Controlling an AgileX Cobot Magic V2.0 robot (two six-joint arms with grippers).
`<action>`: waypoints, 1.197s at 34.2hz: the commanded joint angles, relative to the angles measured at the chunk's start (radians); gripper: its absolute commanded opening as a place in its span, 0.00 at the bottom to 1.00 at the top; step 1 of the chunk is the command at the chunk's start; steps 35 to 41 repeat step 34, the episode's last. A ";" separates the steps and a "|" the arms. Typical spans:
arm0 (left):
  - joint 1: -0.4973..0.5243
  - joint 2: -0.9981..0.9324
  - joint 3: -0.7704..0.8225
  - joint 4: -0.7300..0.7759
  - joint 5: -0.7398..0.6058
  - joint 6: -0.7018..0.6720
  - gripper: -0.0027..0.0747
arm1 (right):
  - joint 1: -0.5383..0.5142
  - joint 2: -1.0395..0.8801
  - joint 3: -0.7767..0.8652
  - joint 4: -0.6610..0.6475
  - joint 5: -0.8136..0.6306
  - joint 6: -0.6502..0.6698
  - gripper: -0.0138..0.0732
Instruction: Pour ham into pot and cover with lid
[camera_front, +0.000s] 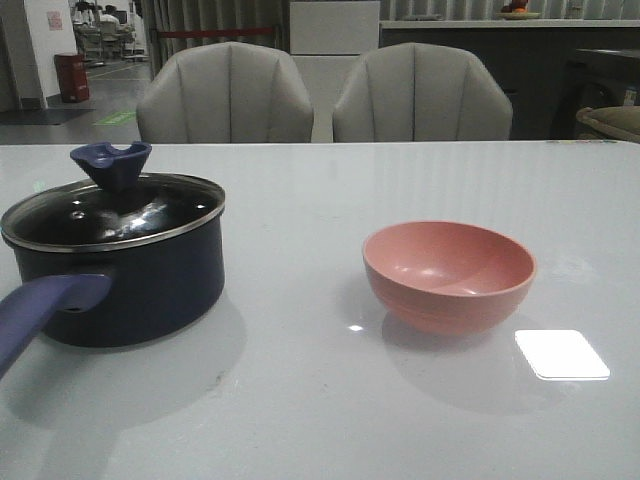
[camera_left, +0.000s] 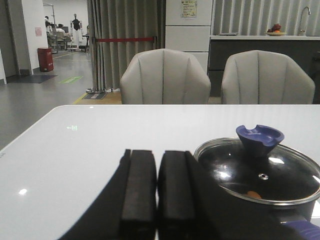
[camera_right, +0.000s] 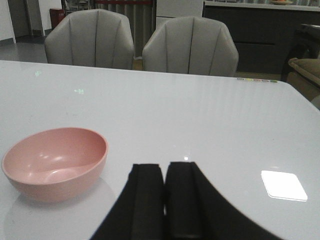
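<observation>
Now the pot (camera_front: 125, 280) stands on the left part of the white table (camera_front: 320, 400), its long purple-blue handle (camera_front: 40, 305) reaching toward the camera in the front view. The lid (camera_front: 115, 210) sits flat on the pot, metal rim meeting the pot's edge all round, with the notched dark-blue knob (camera_front: 112, 165) standing up from its middle. Through the tinted glass in the left wrist view, one small orange piece of the ham (camera_left: 254, 194) shows low inside the pot; how many more pieces lie there cannot be told. The pink bowl (camera_front: 449, 275) rests upright on the right part of the table, well apart from the pot, and its inside looks bare in both the front and right wrist views. The left gripper (camera_left: 156, 200) hangs just beside the pot, its two black fingers pressed together with only a thin seam between them and nothing held. The right gripper (camera_right: 164, 200) hangs over the table near the bowl, its fingers likewise brought together on nothing. Two grey chairs (camera_front: 225, 95) stand behind the far edge of the table, and a bright square reflection (camera_front: 561, 354) lies on the tabletop beside the bowl.
</observation>
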 joint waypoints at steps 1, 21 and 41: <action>-0.001 -0.019 0.022 -0.001 -0.078 -0.011 0.18 | -0.007 -0.022 -0.005 -0.016 -0.096 0.001 0.33; -0.001 -0.019 0.022 -0.001 -0.078 -0.011 0.18 | -0.007 -0.021 -0.005 -0.017 -0.085 0.001 0.33; -0.001 -0.019 0.022 -0.001 -0.078 -0.011 0.18 | -0.007 -0.021 -0.005 -0.017 -0.085 0.001 0.33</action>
